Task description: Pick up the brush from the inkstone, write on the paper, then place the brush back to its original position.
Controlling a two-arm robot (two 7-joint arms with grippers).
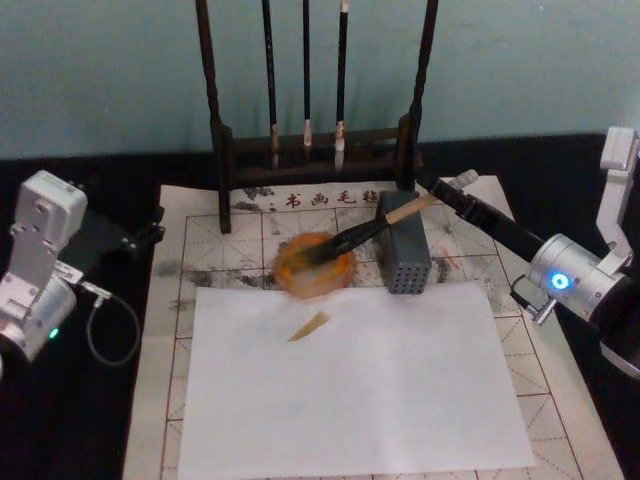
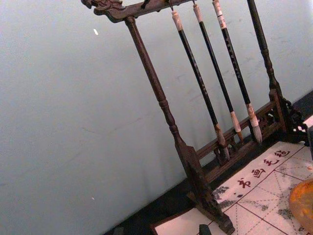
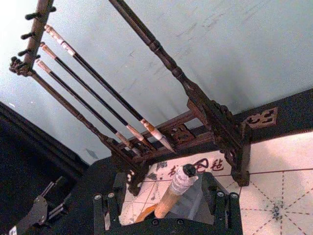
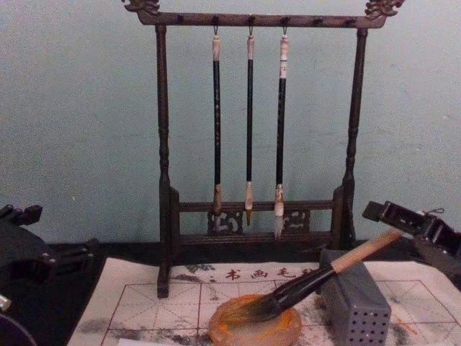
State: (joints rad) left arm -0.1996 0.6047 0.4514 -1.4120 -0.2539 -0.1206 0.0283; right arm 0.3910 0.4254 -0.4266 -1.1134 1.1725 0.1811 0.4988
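Head view shows me the brush (image 1: 362,233) lying with its dark hairs in the inkstone (image 1: 316,266) and its handle leaning on the grey block (image 1: 403,254). My right gripper (image 1: 446,189) has its fingers open on both sides of the handle's end, not squeezing it. My left gripper (image 1: 150,225) waits off the paper (image 1: 232,262), and its fingers are open.

The head view looks steeply down on the paper (image 1: 250,260), with the brush rack (image 1: 315,100) at 12 o'clock. The chest view sits low, facing that rack (image 4: 256,130) level and close. Both wrist views tilt upward at it; the right one looks close along the brush (image 3: 171,196).
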